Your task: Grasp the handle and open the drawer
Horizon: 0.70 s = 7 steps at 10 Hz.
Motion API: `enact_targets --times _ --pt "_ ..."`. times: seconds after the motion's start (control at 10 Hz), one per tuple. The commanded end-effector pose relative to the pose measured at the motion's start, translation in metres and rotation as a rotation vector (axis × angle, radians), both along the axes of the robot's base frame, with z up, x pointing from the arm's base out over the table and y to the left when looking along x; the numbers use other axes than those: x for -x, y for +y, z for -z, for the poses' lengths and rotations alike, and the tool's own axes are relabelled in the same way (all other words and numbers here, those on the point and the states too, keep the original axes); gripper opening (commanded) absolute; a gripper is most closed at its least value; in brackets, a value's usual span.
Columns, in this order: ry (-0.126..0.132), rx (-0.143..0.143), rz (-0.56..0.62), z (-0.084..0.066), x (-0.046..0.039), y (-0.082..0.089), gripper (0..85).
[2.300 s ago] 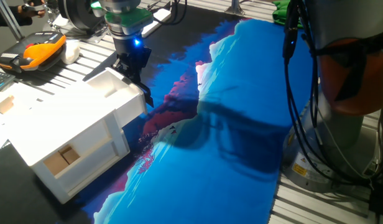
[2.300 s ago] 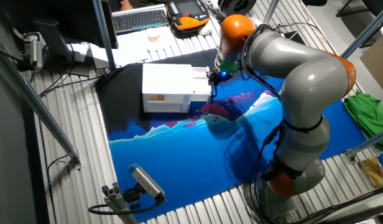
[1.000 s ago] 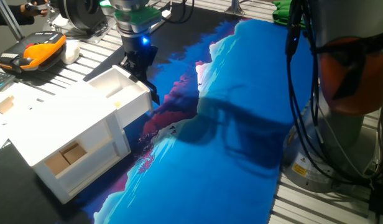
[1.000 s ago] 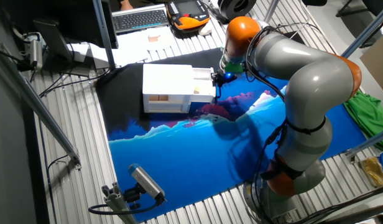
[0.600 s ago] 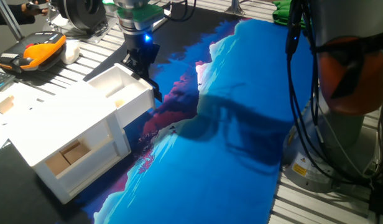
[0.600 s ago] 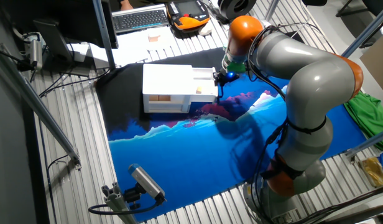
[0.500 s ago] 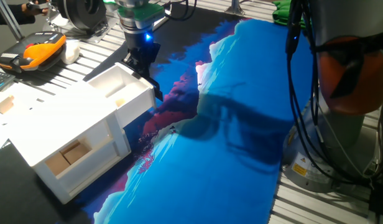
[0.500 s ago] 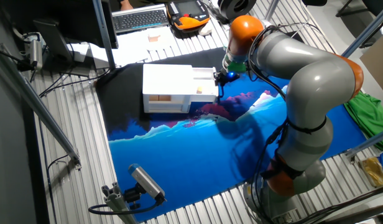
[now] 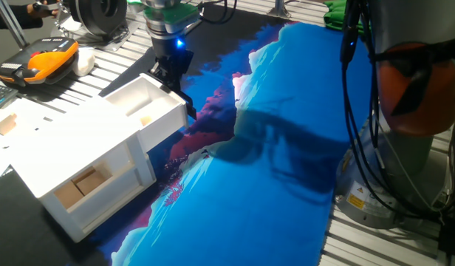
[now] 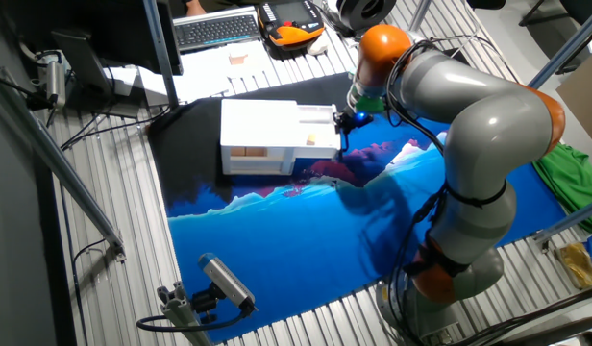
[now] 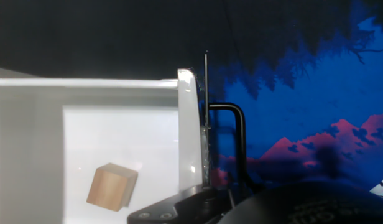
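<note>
drawer drawn further out of cabinet

the drawer (image 9: 148, 111) projects further from the cabinet (image 9: 80, 166) than 2.3 s ago, long axis towards the blue mat (image 9: 272, 162). the gripper (image 9: 182, 99) is at its end face, jaws pinching the handle (image 11: 236, 134). only the hand view shows the handle; a tan block (image 11: 112, 185) is inside.

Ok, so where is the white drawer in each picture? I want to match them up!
One fixed view: the drawer sticks out of the white cabinet, upper left, just below the gripper.
The other fixed view: the drawer is top centre, at the cabinet's right end.
Hand view: the drawer fills the left half, with a tan block inside.
Shared landmark: the black handle on the drawer's end face.
</note>
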<state>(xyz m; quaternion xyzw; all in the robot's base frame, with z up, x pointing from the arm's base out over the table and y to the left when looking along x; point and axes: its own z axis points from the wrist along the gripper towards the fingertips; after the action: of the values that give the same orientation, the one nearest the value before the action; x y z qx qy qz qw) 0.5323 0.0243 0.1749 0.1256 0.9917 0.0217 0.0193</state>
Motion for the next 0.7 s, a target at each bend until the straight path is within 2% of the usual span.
enact_targets --times 0.0,0.4,0.6 --pt "-0.002 0.000 -0.003 0.0005 0.0013 -0.0018 0.0" --pt "-0.003 0.002 0.006 0.0033 0.0043 -0.0050 0.0" --pt "0.004 -0.009 0.012 0.0024 0.0051 -0.0081 0.0"
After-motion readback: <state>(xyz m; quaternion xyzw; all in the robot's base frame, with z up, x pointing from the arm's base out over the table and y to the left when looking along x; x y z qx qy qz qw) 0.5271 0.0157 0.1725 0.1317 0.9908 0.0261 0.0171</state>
